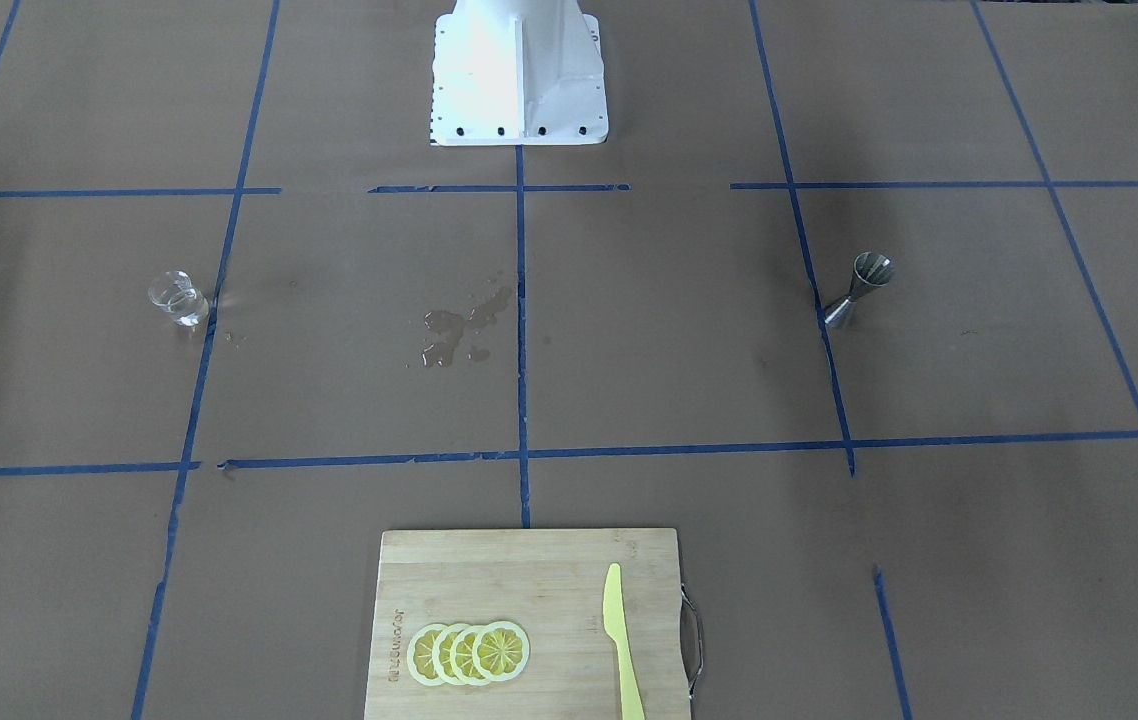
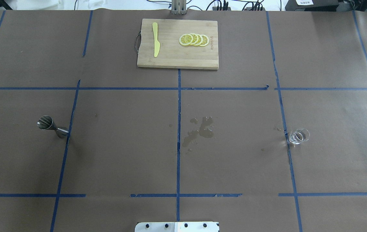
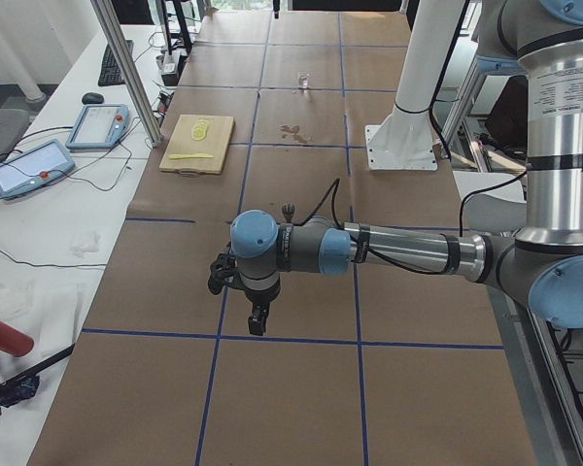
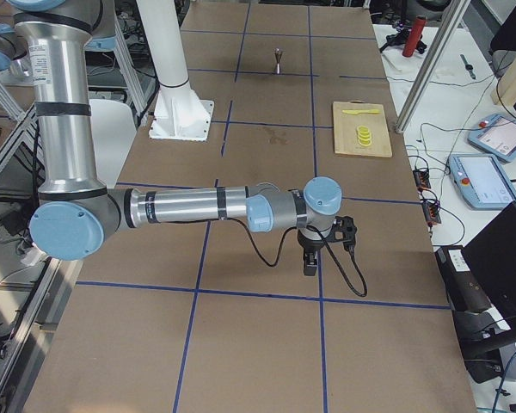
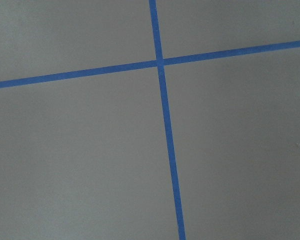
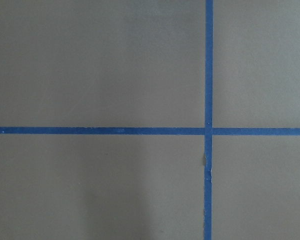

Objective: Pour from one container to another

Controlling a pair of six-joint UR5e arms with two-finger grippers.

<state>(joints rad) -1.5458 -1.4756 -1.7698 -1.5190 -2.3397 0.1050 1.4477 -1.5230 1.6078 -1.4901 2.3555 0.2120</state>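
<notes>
The clear glass cup stands upright on the brown paper on my right side, also seen as the cup, with a little clear liquid in it. The steel jigger stands upright far off on my left side, seen again as the jigger. My left gripper hangs high over the table's left end, away from the jigger. My right gripper hangs over the right end. I cannot tell whether either is open or shut. Both wrist views show only taped paper.
A wet spill stains the paper at the table's middle. A wooden cutting board at the far edge carries a yellow knife and lemon slices. The robot's white base stands at the near edge.
</notes>
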